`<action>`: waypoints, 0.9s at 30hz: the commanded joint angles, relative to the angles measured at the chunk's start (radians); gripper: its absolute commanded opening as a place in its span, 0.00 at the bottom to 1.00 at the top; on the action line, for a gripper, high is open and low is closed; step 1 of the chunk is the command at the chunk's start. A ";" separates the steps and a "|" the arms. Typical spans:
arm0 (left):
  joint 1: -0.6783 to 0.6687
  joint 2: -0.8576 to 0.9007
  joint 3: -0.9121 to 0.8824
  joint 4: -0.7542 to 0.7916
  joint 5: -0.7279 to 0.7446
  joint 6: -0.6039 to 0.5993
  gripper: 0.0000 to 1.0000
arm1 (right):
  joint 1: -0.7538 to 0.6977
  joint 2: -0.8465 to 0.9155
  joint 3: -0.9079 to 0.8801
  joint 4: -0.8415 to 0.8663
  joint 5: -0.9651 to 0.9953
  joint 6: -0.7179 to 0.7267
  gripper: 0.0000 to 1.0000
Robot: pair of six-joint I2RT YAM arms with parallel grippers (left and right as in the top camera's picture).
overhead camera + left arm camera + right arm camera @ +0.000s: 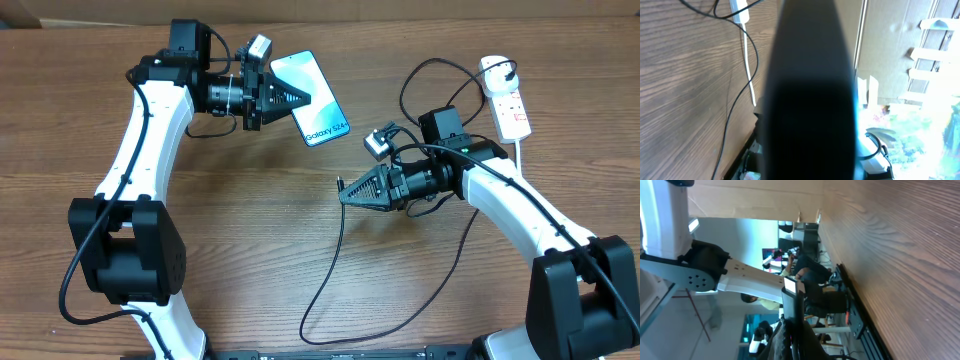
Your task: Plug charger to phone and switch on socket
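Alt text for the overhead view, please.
The left gripper holds the phone, screen lit, and the right gripper holds the charger by its connector tip, the two not yet joined. The socket lies on the wooden table at top right.

left arm [150,130] and right arm [510,200] look alike: smooth white rounded shells over the long links, black housings at the joints; each bends at a bulky black elbow [125,250], the right one's partly cut off by the frame; thin black cables [64,290] run along the white links; left gripper [306,97] and right gripper [343,192] are black tapering wedges; a small pale grey camera box [259,47] sits on each wrist
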 commanded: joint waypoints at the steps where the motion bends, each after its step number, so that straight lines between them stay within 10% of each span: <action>1: -0.005 -0.001 0.014 -0.008 -0.023 0.022 0.04 | 0.005 -0.062 0.016 0.002 0.174 0.051 0.04; 12: -0.006 -0.001 0.014 -0.017 -0.122 0.023 0.04 | 0.020 -0.088 -0.037 -0.098 1.296 0.503 0.04; 27: -0.006 -0.001 0.014 -0.025 -0.159 0.023 0.04 | 0.033 -0.080 -0.227 0.044 1.447 0.712 0.13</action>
